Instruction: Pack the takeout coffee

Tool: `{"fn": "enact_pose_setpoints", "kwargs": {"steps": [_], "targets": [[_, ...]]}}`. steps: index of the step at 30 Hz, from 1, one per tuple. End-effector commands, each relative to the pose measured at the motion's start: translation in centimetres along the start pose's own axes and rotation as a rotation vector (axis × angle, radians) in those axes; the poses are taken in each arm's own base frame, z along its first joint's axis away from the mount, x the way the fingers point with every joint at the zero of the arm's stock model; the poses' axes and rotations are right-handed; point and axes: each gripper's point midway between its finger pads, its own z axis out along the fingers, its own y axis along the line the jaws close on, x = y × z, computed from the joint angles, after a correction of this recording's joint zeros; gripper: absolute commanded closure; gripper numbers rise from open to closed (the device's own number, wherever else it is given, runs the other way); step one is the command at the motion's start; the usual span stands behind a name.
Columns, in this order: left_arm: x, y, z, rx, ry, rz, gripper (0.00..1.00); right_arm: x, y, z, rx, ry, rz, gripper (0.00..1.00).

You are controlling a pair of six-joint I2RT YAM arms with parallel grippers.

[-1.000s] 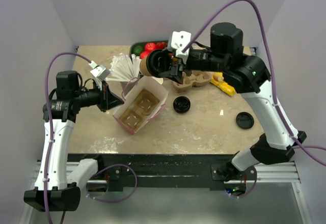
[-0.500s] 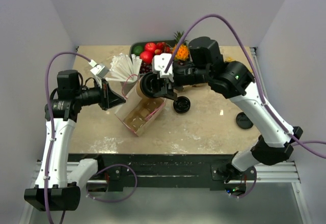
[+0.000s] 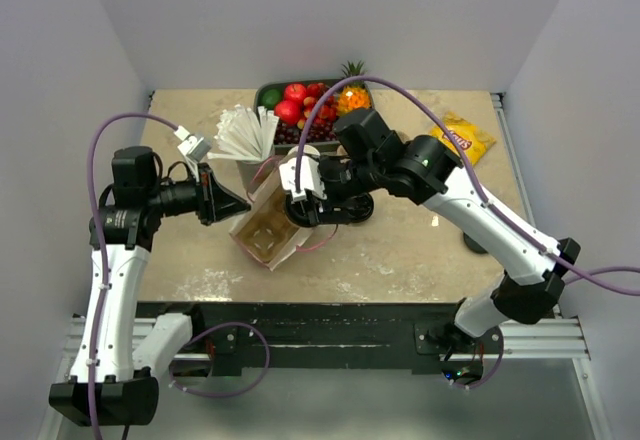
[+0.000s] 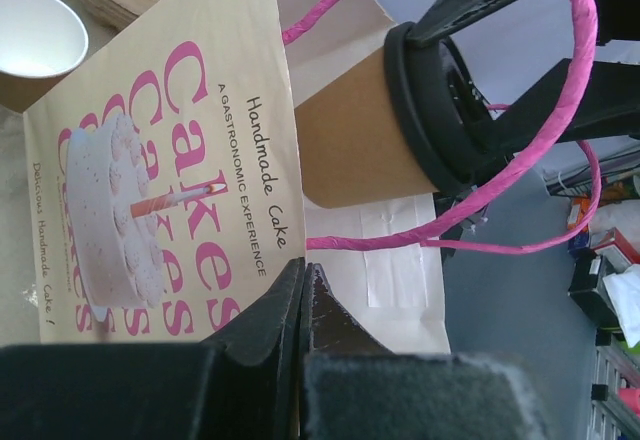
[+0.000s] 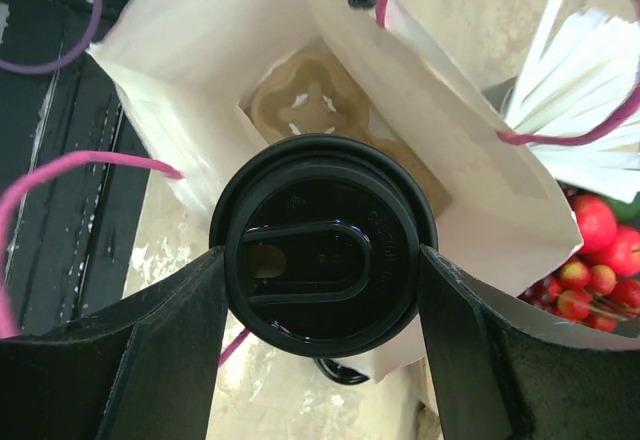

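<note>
We see the right gripper (image 5: 322,265) clamped on both sides of the lidded coffee cup (image 5: 300,220) | we place the cup at the open mouth of the paper bag (image 4: 190,140), between its pink handles, above the cardboard tray (image 5: 300,110) inside | we see the left gripper (image 4: 303,285) closed, pinching the bag's rim
</note>
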Motion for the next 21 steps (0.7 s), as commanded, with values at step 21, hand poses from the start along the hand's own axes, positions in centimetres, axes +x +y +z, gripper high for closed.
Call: {"fn": "enact_pose_setpoints", "kwargs": {"steps": [21], "targets": [[0.2,-1.8,0.5,0.066,-0.002,0.069,1.0,-0.4,-1.6,4.0,0.02,0.009,-0.134,0.49]]}}
